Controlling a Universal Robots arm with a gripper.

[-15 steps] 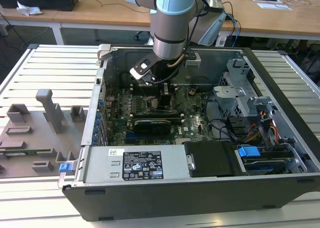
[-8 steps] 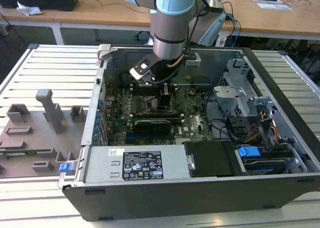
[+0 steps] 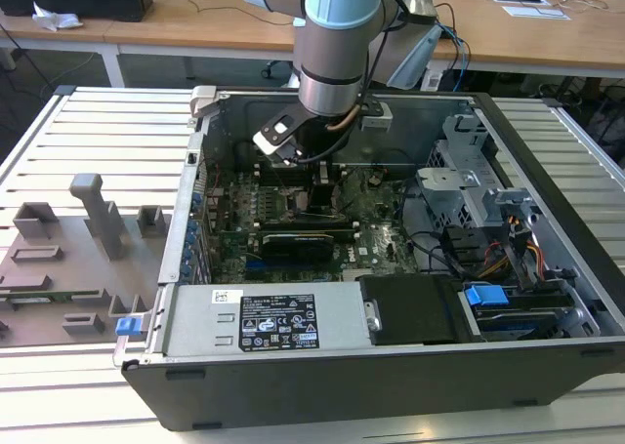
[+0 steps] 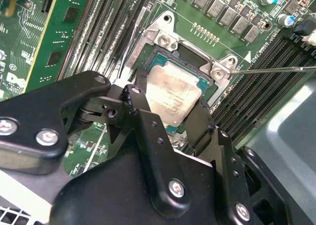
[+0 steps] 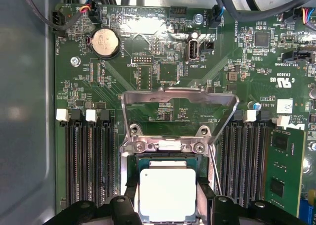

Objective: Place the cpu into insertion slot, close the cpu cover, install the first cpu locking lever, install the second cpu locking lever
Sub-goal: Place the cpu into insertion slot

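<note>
Pinching a flat square cpu [image 5: 167, 194] with a silvery-grey metal top, the black two-fingered claw [image 5: 168, 198] has its fingers [image 5: 129, 193] pressed against two opposite edges of the chip. In the second wrist view the claw [image 4: 170, 117] holds the cpu [image 4: 173, 97] within the insertion slot [image 4: 192, 54], a square dark socket with a silver-grey metal rim. I cannot tell whether the chip is fully seated.

Just beyond the socket, the cpu cover [image 5: 148, 95], a thin silver-grey metal frame with a square window, stands raised on its hinge. A thin silver wire lever [image 4: 276, 69] runs out from one socket corner across the long black memory slots [image 5: 84, 160], which flank the socket on both sides of the green motherboard [image 5: 123, 71].

In the exterior view the claw [image 3: 317, 185] hangs from the grey and pale-blue robot arm [image 3: 337, 54], inside an open black computer case [image 3: 342, 385]. The case lies on a ribbed metal tabletop [image 3: 98, 132], with grey plastic fixtures [image 3: 93, 229] at the exterior view's left.
</note>
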